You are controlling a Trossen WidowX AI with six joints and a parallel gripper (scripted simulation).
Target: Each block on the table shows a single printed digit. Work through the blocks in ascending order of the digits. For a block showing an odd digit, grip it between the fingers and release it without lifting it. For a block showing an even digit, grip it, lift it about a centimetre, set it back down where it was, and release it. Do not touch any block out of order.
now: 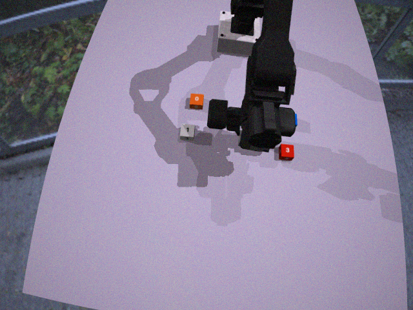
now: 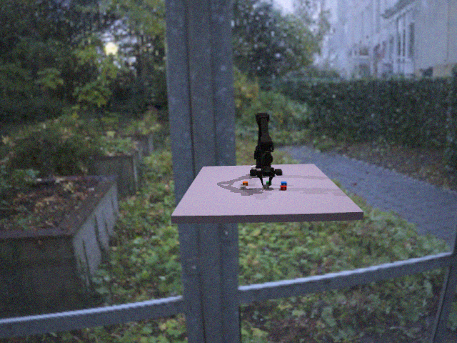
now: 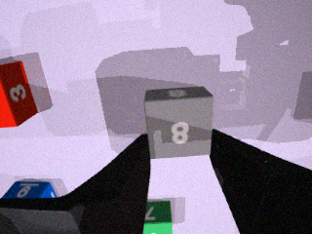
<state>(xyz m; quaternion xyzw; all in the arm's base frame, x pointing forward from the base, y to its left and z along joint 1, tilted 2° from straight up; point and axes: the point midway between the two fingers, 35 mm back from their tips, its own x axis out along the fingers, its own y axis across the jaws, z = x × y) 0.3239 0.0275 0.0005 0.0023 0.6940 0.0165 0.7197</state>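
My gripper [image 2: 266,186] [image 3: 178,138] is shut on the grey block with the 8 [image 3: 163,109], one finger on each side. Whether that block is raised off the table is not clear; the arm hides it in the top view. The green block with a 7 [image 3: 163,211] lies near the fingers. The red block with a 3 [image 1: 286,155] [image 2: 283,188] [image 3: 10,104] and a blue block [image 1: 295,119] [image 2: 283,183] [image 3: 41,190], its digit not clearly readable, are off to one side. The orange 0 block [image 1: 197,104] [image 2: 245,183] and light grey 1 block [image 1: 187,134] are on the other.
The white robot base plate [image 1: 233,46] stands at the back of the pale table [image 1: 213,260] [image 2: 221,206]. The arm reaches forward over the middle, and its shadows spread over both sides.
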